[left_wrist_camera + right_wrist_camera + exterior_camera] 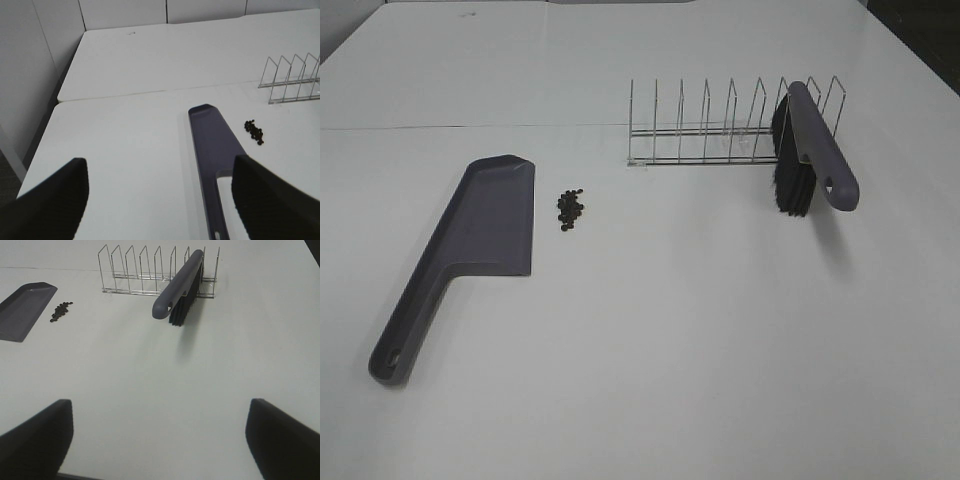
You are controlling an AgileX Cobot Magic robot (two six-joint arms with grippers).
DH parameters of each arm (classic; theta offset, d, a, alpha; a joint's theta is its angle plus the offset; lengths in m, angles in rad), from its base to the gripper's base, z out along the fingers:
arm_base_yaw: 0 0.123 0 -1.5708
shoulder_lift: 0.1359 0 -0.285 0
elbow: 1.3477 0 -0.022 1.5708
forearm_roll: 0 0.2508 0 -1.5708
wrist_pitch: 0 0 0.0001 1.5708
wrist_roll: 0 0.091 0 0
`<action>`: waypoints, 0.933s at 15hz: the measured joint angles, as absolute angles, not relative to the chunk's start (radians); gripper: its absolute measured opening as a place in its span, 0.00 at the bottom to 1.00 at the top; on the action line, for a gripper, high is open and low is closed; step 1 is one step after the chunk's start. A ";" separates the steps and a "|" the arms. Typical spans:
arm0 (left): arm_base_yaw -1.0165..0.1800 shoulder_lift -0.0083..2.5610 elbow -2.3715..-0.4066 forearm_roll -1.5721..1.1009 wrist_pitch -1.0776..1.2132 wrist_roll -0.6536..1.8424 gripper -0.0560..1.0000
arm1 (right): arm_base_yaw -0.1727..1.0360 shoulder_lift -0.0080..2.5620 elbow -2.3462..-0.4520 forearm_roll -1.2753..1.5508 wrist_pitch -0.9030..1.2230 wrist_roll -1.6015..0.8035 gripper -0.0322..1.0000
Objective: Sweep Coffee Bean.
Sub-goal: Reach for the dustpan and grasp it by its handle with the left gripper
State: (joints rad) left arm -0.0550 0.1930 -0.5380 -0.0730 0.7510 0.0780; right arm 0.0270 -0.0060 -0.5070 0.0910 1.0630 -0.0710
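Observation:
A small heap of dark coffee beans point(571, 208) lies on the white table just right of the grey-purple dustpan point(470, 245), which lies flat with its handle toward the front left. A grey-purple brush point(810, 155) with black bristles leans in the wire rack point(720, 128). Neither gripper shows in the exterior high view. The left gripper point(160, 200) is open and empty above the dustpan's handle point(215, 165), with the beans point(254, 132) beyond. The right gripper point(160, 440) is open and empty, well short of the brush point(181, 287); the beans point(60, 311) and dustpan point(22, 310) show there too.
The wire rack point(150, 272) stands at the back right of the table, its other slots bare. A seam between two tabletops point(470, 126) runs across behind the dustpan. The table's left edge and a wall panel point(30, 75) show in the left wrist view.

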 joint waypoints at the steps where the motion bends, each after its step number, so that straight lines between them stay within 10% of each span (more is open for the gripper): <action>1: -0.055 0.271 -0.539 -0.087 0.676 0.078 0.73 | 0.027 -0.006 -0.507 0.091 1.063 -0.071 0.80; 14: -0.191 1.630 -1.167 -0.162 0.905 -0.011 0.73 | 0.027 -0.006 -0.507 0.091 1.063 -0.071 0.80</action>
